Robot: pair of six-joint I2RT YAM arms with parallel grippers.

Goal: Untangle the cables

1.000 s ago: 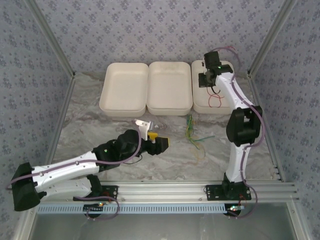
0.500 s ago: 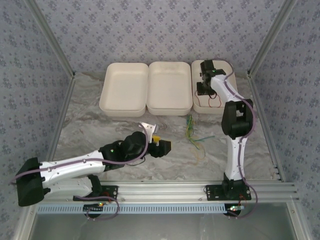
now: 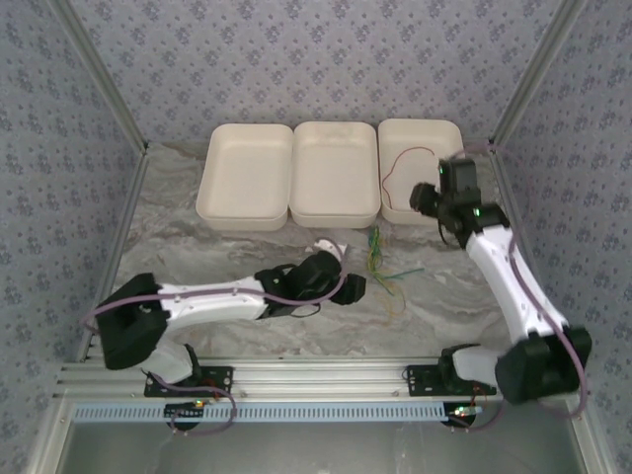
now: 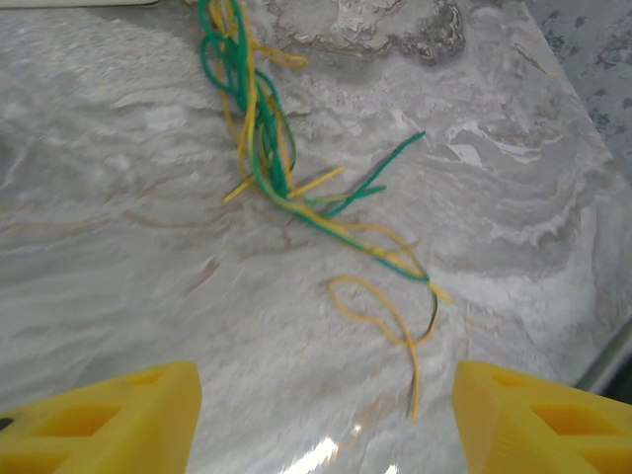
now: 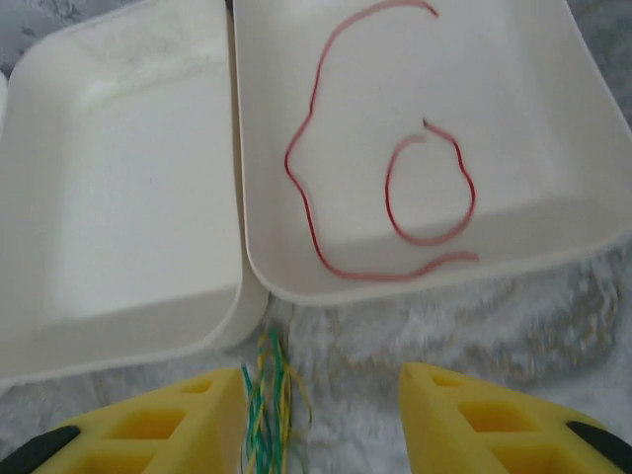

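Lying lengthwise near-to-far, green-yellow cables (image 3: 375, 253), red cable (image 5: 288, 163) curled

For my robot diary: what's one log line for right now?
red cable: loose in right tray | green and yellow cables: tangled on table | left claw: open, facing tangle | right claw: open, empty

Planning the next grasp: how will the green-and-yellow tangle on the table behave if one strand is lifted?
Probably floppy: the tangle lies in loose curls and kinks. Likely drags its neighbours along, since green and yellow strands cross repeatedly. Seemingly very light, being thread-thin.
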